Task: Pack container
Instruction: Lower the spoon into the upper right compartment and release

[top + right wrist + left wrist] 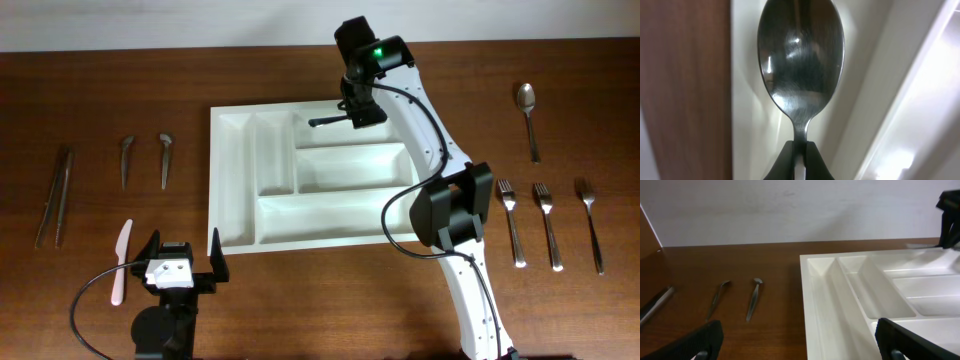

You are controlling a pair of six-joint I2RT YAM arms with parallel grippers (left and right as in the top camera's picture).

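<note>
Right gripper [355, 116] is clamped on the neck of a spoon [801, 60], apparently above the far long compartment, close to the far rim of the container [232, 180], which lies mid-table. Left gripper [183, 252], fingers spread and holding nothing, sits off the near-left corner, with a pink utensil [120, 262] just to its left.

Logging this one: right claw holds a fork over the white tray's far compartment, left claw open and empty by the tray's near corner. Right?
Not quite. The right claw holds a spoon, not a fork; the right wrist view shows its bowl. The rest stands: it is over the white tray, and the left claw is open and empty.
</note>
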